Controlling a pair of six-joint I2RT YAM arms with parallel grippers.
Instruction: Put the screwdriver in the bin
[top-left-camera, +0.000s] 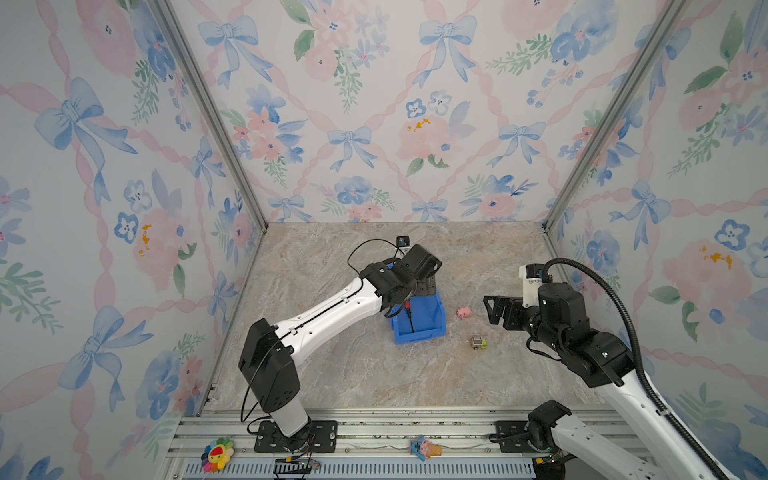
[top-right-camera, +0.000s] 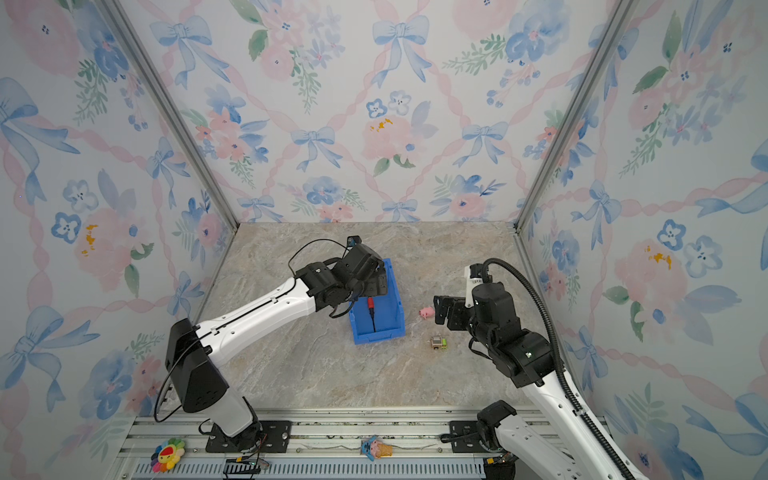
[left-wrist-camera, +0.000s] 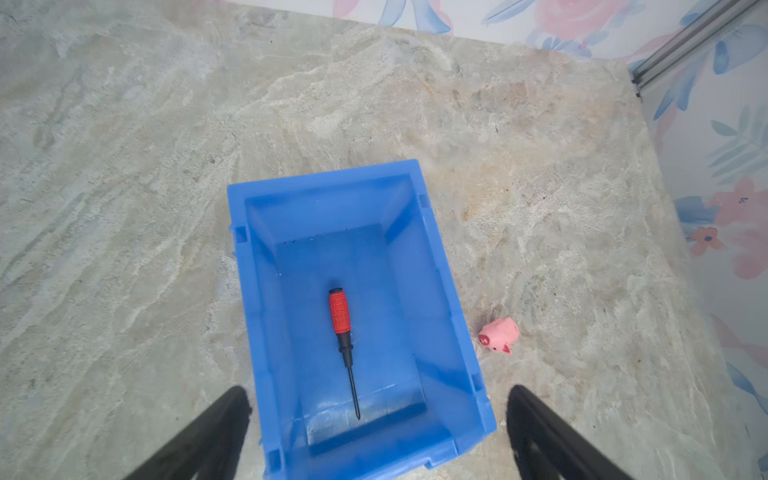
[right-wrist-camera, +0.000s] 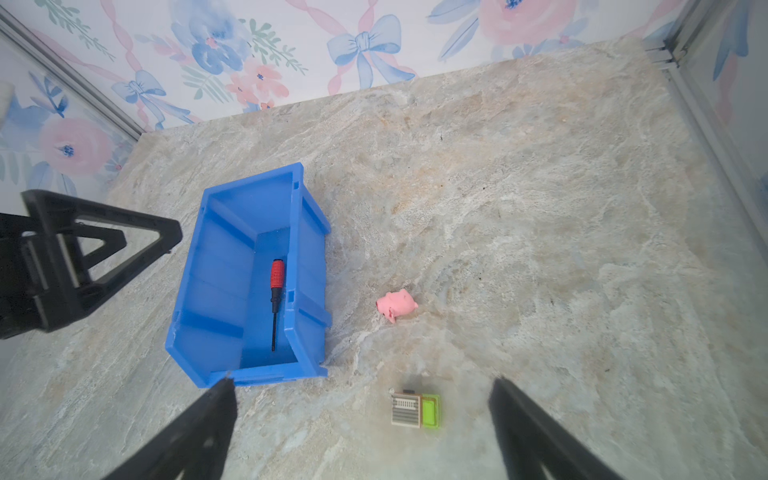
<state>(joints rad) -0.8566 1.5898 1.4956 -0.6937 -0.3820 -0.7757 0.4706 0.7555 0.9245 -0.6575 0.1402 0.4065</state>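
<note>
Task looks done: slim red-handled, black-shafted screwdriver (left-wrist-camera: 344, 332) lies flat inside the bright blue rectangular plastic bin (left-wrist-camera: 428, 291), your left fingers (left-wrist-camera: 216, 436) spread apart above it, right fingers (right-wrist-camera: 199, 432) apart and empty at the bin's 3 o'clock, so you only need to pull back.

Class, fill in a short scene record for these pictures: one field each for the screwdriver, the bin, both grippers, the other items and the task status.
screwdriver: lies flat on the bin's floor, nothing holding it
bin: blue, upright on the table
left gripper: open, empty, above the bin
right gripper: open, empty, over the table, apart from the bin
other items: pink pig and toy car on the table, outside the bin
task status: screwdriver is in the bin
</note>
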